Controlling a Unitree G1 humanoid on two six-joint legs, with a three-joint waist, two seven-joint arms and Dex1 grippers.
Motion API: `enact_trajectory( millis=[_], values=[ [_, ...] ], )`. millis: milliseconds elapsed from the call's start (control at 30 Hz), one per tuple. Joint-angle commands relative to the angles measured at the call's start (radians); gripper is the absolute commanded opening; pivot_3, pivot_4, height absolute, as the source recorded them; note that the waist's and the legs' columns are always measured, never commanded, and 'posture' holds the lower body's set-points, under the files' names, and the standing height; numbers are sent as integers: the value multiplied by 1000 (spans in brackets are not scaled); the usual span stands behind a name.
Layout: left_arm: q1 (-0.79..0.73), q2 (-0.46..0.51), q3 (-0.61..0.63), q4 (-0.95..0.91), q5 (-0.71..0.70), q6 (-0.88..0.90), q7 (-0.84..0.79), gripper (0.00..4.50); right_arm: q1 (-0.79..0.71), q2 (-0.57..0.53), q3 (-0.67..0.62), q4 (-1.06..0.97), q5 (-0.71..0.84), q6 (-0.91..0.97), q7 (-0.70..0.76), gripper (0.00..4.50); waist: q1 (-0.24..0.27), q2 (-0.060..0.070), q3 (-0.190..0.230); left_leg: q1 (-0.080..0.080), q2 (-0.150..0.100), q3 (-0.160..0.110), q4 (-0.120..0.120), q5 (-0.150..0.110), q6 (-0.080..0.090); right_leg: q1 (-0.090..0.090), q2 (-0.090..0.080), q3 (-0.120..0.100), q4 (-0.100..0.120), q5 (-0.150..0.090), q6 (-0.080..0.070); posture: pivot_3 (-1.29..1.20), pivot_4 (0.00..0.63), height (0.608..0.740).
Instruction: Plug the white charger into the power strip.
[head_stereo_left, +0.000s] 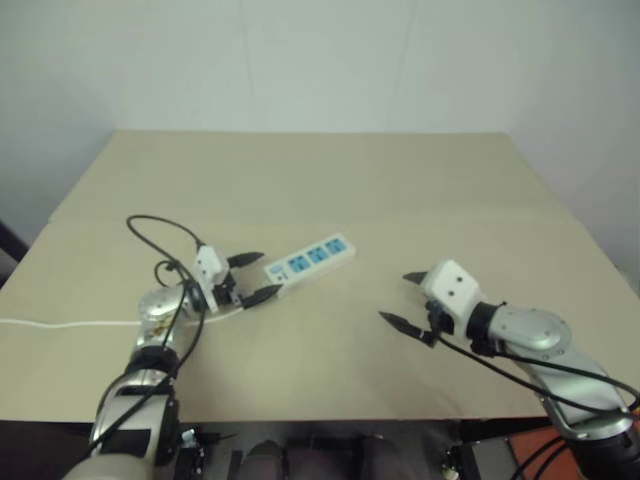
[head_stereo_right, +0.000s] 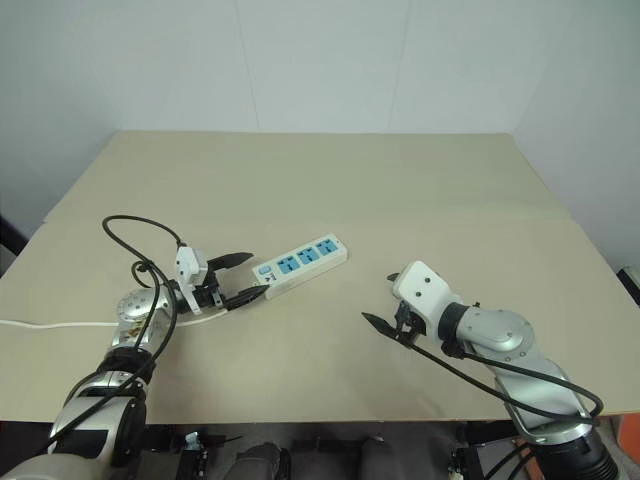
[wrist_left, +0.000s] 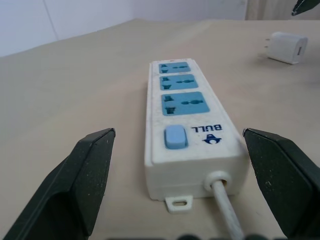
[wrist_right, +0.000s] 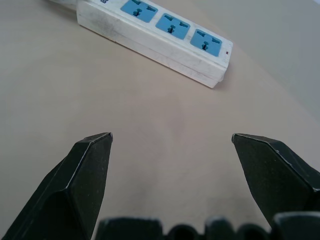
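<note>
A thin white cable (head_stereo_left: 60, 323) runs in from the left edge across the smooth, matte beige worktop (head_stereo_left: 330, 190) to the switch end of the power strip. The left claw (head_stereo_left: 257, 278) sits at that end, released, its two black tapered fingers (wrist_left: 75, 185) spread wide to either side of the strip's end without touching it; both have a dull, slightly grainy surface. Looped black wires arc over its boxy white housing.

The power strip (head_stereo_left: 311, 257) lies flat near the worktop's middle, a long white plastic bar with rounded corners, angled away to the right. Seen from the left wrist, it carries a pale blue rocker switch (wrist_left: 175, 136), a printed logo, then three square blue socket faces in a row.

The white charger (wrist_left: 285, 47) is a small, glossy rectangular block lying on the worktop beyond the strip's far end and apart from it.

Further right, the right claw (head_stereo_left: 402, 298) hangs above bare worktop, well apart from the strip, also released, with black pointed fingers (wrist_right: 85, 175) parted and nothing between them.
</note>
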Motion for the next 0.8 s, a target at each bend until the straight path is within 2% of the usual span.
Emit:
enact_trajectory(
  millis=[33,267,600,800],
  values=[
    [-35,-15,-17,24,23,-21,-14,4453,-13,-1,-21,-34,-6,0,-12,4500,2,0,0,0,0,0,0,0,0,0,0,0,0,0,0,0,150,740],
    [-48,-34,-30,35,43,-19,-26,4453,-1,9,-15,-35,-17,4,-30,4500,4,0,0,0,0,0,0,0,0,0,0,0,0,0,0,0,150,740],
    [-74,-60,-45,83,118,-27,126,4453,1,14,-20,-35,-26,8,-43,4500,7,0,0,0,0,0,0,0,0,0,0,0,0,0,0,0,150,740],
    [-80,-85,-55,87,122,-28,109,4453,11,8,-19,-39,-34,10,-48,4500,9,0,0,0,0,0,0,0,0,0,0,-1,0,0,0,0,150,740]
  ],
)
